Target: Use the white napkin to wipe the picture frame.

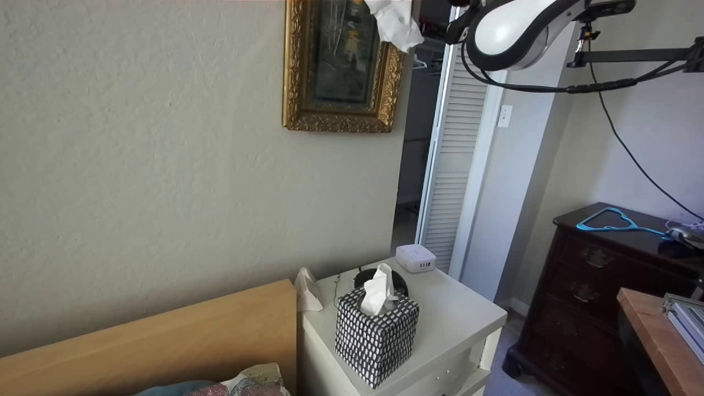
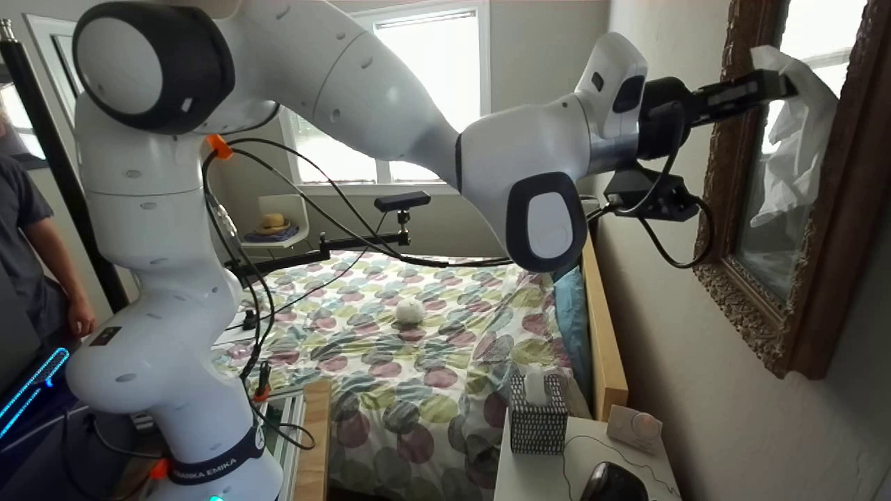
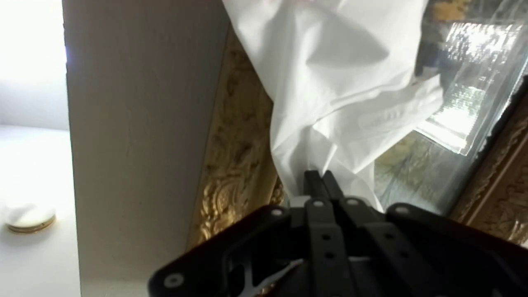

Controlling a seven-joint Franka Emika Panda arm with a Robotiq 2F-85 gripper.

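The white napkin (image 3: 330,74) is pinched between the tips of my gripper (image 3: 321,175), its wrinkled sheet fanning out ahead of the fingers in the wrist view. Behind it shows the gold picture frame (image 3: 231,165), with glass over a dark painting. In an exterior view the napkin (image 2: 800,153) hangs down in front of the glass from my gripper (image 2: 785,85); whether it touches the glass I cannot tell. Another exterior view has the napkin (image 1: 397,25) over the right side of the picture frame (image 1: 341,122), whose top is cut off; the fingertips lie out of that view.
Below the frame, a white nightstand (image 1: 456,313) bears a patterned tissue box (image 1: 377,335) and a small white device (image 1: 416,258). A wooden headboard (image 1: 165,324) and a bed (image 2: 418,334) adjoin it. Cables (image 2: 706,236) loop beneath my wrist close to the frame.
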